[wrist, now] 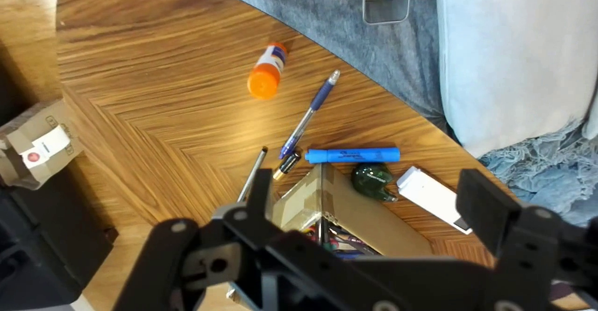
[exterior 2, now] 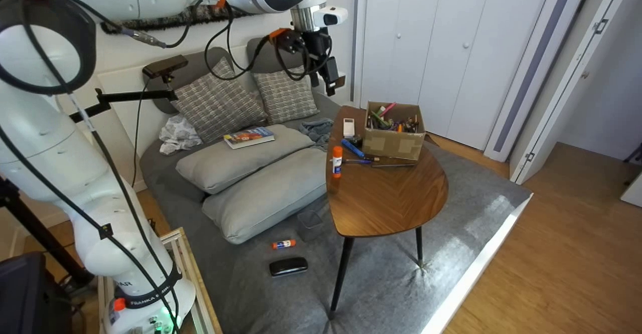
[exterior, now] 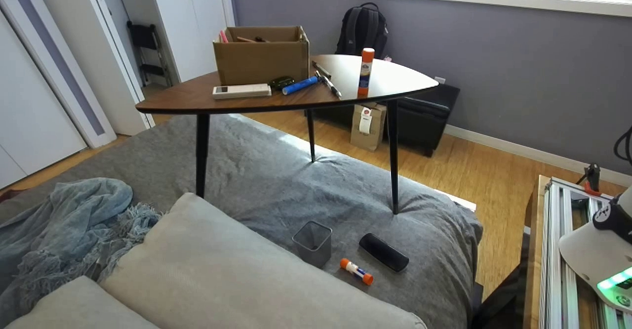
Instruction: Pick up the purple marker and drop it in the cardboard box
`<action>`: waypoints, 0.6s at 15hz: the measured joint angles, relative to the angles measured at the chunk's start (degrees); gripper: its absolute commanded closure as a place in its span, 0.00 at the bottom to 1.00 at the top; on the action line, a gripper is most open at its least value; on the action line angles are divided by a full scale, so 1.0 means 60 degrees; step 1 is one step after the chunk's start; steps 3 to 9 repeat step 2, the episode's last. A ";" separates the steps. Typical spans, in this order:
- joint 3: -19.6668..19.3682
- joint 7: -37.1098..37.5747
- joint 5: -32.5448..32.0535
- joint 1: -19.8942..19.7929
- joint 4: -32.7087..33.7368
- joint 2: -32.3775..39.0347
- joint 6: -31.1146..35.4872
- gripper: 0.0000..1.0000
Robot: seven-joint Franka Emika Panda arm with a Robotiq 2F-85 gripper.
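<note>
The brown cardboard box (exterior: pixel 264 64) (exterior 2: pixel 393 145) stands on the wooden table (exterior 2: pixel 391 203) with several pens and markers inside. In the wrist view its near corner (wrist: pixel 373 213) shows below the jaws. No clearly purple marker shows. A pen with a purple-blue grip (wrist: pixel 309 115) (exterior 2: pixel 353 161) lies on the table beside the box. A blue marker (wrist: pixel 352 155) (exterior: pixel 300 85) (exterior 2: pixel 352 147) lies at the box's corner. My gripper (wrist: pixel 366 180) is open, with nothing between its fingers. In an exterior view it (exterior 2: pixel 326 80) hangs well above the table's far end.
An orange-capped glue stick (wrist: pixel 267 72) (exterior: pixel 365 72) stands near the table's edge. A white device (wrist: pixel 434 198), a dark green object (wrist: pixel 371 180), a small black-and-gold cylinder (wrist: pixel 287 164) and a grey pen (wrist: pixel 252 174) lie around the box. A mesh cup (exterior: pixel 312 244) stands on the bed.
</note>
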 measured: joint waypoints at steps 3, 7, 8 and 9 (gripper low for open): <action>-0.0041 -0.0389 0.0000 -0.0188 -0.0429 -0.0390 0.0000 0.00; -0.0041 -0.0389 0.0000 -0.0188 -0.0429 -0.0390 0.0000 0.00; -0.0041 -0.0389 0.0000 -0.0188 -0.0429 -0.0390 0.0000 0.00; -0.0041 -0.0389 0.0000 -0.0188 -0.0429 -0.0390 0.0000 0.00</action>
